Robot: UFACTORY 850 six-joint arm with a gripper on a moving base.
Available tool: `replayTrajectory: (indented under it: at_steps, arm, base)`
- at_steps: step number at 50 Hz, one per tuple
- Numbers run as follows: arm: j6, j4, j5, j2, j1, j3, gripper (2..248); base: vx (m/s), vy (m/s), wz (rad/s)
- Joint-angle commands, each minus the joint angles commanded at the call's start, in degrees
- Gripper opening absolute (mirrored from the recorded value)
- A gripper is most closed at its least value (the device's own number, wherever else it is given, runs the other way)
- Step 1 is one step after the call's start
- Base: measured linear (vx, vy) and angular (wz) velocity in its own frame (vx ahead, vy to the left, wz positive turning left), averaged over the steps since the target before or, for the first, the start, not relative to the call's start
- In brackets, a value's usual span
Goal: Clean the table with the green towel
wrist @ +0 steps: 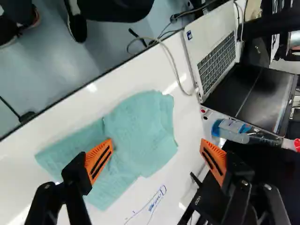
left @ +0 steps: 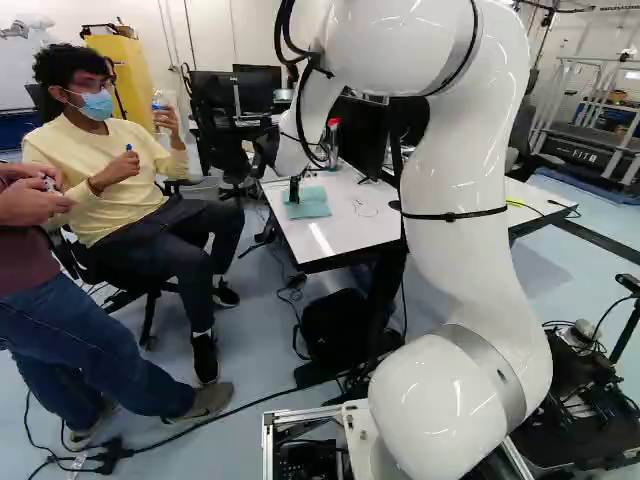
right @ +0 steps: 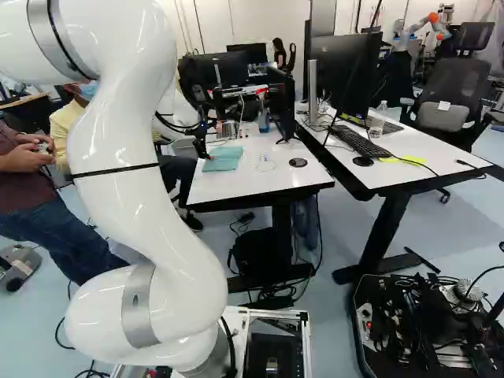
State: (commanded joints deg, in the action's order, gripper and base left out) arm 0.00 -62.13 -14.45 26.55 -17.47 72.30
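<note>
One laptop [wrist: 216, 63] and a bottle [wrist: 230, 131] near the towel [wrist: 140, 133].

Glossy white tabletop [wrist: 187, 123], matt cloth [wrist: 138, 136].

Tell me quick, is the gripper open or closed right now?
Gripper: open, holding nothing, with the towel below it.

The towel [wrist: 140, 131] is plain pale blue-green; the table [wrist: 70, 119] is white with a black edge and blue pen marks [wrist: 152, 205]. The gripper [left: 294, 192] is black, its pads [wrist: 93, 157] orange with dark stripes. The arm [right: 142, 209] is white, banded grey and black.
</note>
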Motion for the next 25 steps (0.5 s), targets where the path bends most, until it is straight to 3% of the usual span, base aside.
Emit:
replayTrajectory:
  at_steps: [9,25]
  arm:
    - [0.00,3.80,4.66,1.80,0.40,2.34,247]
    - [0.00,12.23,11.50,1.96,1.15,2.56,247]
  base:
    - [0.000,0.000,0.000]
    - [0.000,0.000,0.000]
